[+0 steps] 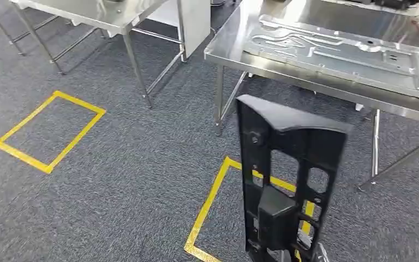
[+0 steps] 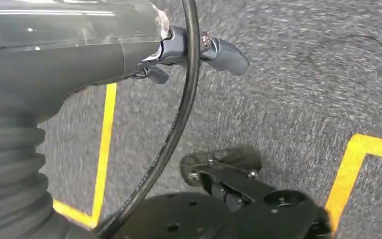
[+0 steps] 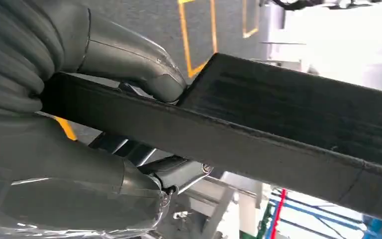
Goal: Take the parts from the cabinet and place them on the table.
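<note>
Black part carried upright, short of the surface.

The black part (image 1: 289, 180) is gripped by the right robot hand (image 3: 104, 144), long axis vertical; the steel surface (image 1: 240, 41) lies ahead and beyond it. The left robot hand (image 2: 189, 55) hangs over the floor, holding nothing, fingers apart.

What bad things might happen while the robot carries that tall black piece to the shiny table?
The black plastic part stands tall and is held only near its bottom by the right hand, so it might tip or slip. The steel table already carries a large metal panel, so the part could bump its edge or find little free room.
</note>
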### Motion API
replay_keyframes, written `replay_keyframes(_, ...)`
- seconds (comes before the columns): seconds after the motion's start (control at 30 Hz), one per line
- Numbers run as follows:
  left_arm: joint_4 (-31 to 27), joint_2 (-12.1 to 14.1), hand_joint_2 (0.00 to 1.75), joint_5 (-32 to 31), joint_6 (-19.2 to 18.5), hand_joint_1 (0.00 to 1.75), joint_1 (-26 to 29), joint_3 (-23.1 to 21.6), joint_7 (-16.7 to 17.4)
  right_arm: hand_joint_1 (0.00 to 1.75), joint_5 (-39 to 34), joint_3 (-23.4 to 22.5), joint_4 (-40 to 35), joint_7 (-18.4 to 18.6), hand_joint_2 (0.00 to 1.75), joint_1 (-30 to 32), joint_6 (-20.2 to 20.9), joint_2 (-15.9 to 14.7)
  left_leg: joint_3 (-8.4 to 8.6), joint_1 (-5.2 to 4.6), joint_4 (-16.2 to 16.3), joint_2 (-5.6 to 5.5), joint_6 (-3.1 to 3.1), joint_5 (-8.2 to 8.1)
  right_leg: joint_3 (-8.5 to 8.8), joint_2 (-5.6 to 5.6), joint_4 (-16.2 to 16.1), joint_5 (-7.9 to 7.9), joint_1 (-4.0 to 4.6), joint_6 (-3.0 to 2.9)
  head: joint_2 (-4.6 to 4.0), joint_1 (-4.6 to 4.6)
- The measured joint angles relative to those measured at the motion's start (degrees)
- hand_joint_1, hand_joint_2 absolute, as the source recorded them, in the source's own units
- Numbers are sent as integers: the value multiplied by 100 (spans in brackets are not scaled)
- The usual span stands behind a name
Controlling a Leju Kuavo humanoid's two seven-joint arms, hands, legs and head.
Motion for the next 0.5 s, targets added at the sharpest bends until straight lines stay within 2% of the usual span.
replay_keyframes(0.03, 0, 9, 175, -20, -4, 0, 2, -2, 0, 175, 33, 4, -19, 28, 175, -3, 2, 0, 242, -14, -544, -135, 53, 275, 12, 73, 5, -5, 4, 4, 0, 0)
replay_keyframes(0.07, 0, 18, 175, -22, -4, 0, 13, -2, 0, 175, 39, 7, -24, 35, 175, -3, 2, 0, 360, -5, -820, -410, 128, 278, -4, 122, 7, -8, -21, 11, 0, 2)
replay_keyframes(0.1, 0, 46, 175, -22, -4, 0, 10, -2, -2, 175, 41, 11, -33, 46, 175, -26, 2, 0, 414, 6, -984, -427, 122, 253, -46, 196, 49, -10, 26, 50, 0, 0)
replay_keyframes(0.13, 0, 46, 175, -22, -7, 0, 7, -2, 0, 175, 41, 11, -35, 52, 175, -25, 2, 0, 416, -25, -957, -375, 114, 243, -86, 247, 49, 15, -39, 91, 0, 0)
replay_keyframes(0.2, 0, 46, 175, -22, -11, 0, -3, -4, 0, 175, 46, 11, -39, 57, 175, -12, 2, 7, 430, -33, -994, -259, 153, 259, -125, 379, 14, 49, -42, 162, 0, 2)
replay_keyframes(0.23, 0, 22, 175, -26, -15, 0, -9, -6, 4, 175, 48, 11, -50, 65, 175, -9, 0, 7, 460, 63, -1100, -160, 212, 315, -110, 366, 57, 19, -38, 174, 0, 0)
replay_keyframes(0.27, 0, 26, 175, -31, -15, 0, -8, -4, 18, 175, 52, 11, -50, 79, 175, 2, -7, 9, 493, 42, -1132, -102, 224, 319, -158, 92, 169, -67, -9, 196, 0, 7)
replay_keyframes(0.3, 0, 28, 175, -31, -13, 0, -8, -4, 22, 175, 61, 13, -50, 89, 175, -9, -7, 9, 502, 41, -1143, -22, 285, 320, -327, -111, 498, -290, -23, 228, 0, 2)
replay_keyframes(0.37, 0, 28, 175, -31, -13, 0, 7, -4, 33, 175, 61, 13, -44, 127, 175, -31, -9, 26, 492, 22, -1135, 126, 281, 312, -791, -246, 1404, -699, -72, 290, 0, 4)
replay_keyframes(0.4, 0, 31, 175, -29, -13, 0, 11, -4, 33, 175, 59, 13, -44, 129, 175, -24, -9, 33, 492, 21, -1134, 206, 278, 299, -930, -263, 1664, -755, -90, 313, 0, 2)
replay_keyframes(0.43, 0, 31, 175, -31, -13, 0, 10, -4, 35, 175, 59, 13, -41, 129, 175, -19, -9, 33, 500, 22, -1130, 279, 266, 287, -949, -279, 1682, -679, -105, 333, 0, 4)
replay_keyframes(0.47, 0, 31, 175, -28, -13, 0, 5, -4, 35, 175, 59, 13, -41, 131, 175, -16, -4, 33, 507, 24, -1125, 342, 248, 272, -841, -301, 1461, -494, -125, 350, 0, 2)
replay_keyframes(0.5, 0, 28, 175, -31, -13, 0, -2, -4, 35, 175, 59, 13, -41, 131, 175, -16, -2, 33, 525, 30, -1118, 401, 228, 253, -637, -339, 1086, -270, -141, 361, 0, 2)
